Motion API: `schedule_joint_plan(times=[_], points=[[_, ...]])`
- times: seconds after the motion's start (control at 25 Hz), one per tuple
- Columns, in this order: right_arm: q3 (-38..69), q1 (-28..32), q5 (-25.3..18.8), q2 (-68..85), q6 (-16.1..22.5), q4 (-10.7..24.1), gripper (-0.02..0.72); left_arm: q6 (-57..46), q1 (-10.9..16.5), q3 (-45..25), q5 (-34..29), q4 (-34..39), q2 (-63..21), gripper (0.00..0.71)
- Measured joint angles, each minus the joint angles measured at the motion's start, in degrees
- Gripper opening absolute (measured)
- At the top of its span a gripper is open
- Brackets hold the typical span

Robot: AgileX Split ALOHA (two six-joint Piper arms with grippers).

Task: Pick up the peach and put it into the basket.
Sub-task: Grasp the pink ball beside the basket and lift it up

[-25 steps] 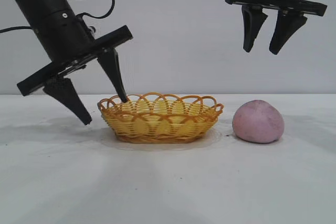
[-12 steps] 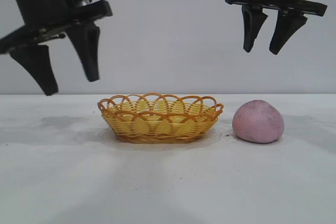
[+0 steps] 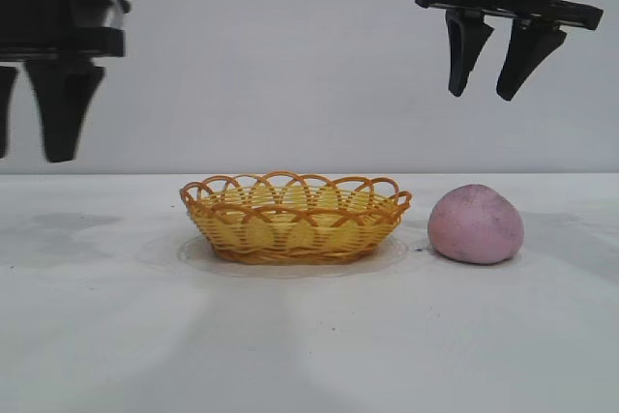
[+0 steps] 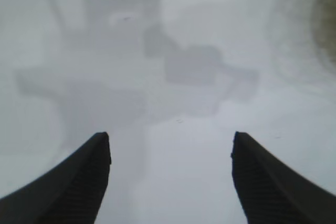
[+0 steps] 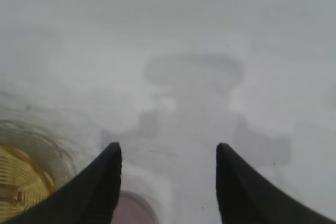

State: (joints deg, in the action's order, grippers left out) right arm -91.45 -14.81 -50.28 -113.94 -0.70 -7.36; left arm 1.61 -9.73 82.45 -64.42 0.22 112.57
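Exterior view: the peach [image 3: 476, 224] sits on the white table [image 3: 309, 336], just right of the basket [image 3: 295, 217] and apart from it, resting on its flat underside with the slightly pointed top up. The right gripper [image 3: 492, 63] hangs high, almost directly above the peach, its 2 fingers parted about halfway and holding nothing. The left gripper [image 3: 34, 118] hangs at the far left, well apart from both, also parted and empty. The right arm is plainly the nearer 1, so the pick looks like a near-straight descent.

Left wrist view: only bare table shows between its 2 parted fingers [image 4: 68, 187].

Right wrist view: the peach [image 5: 134, 209] peeks out between the parted fingers [image 5: 94, 187], the basket [image 5: 21, 182] beside it.
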Motion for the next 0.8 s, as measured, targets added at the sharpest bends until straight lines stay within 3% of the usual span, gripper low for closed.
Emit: schedule_joint_plan(times=[0.16,0.28,0.52,0.8], points=[[0.0,0.0,-0.23,0.0,0.0,0.0,0.37,-0.04,5.63,0.0,-3.53,1.97,-0.12,0.435],[0.0,0.0,-0.65,0.0,0.0,0.0,0.37,-0.14,8.28,0.0,-4.36,2.27,-1.71,0.435],[0.0,0.0,-1.37,0.0,0.0,0.0,0.37,-0.14,8.64,-1.07,-4.48,2.16,-12.1,0.435],[0.0,0.0,-2.47,0.0,0.0,0.0,0.37,-0.14,8.64,-11.69,-5.75,2.15,-31.46,0.435]])
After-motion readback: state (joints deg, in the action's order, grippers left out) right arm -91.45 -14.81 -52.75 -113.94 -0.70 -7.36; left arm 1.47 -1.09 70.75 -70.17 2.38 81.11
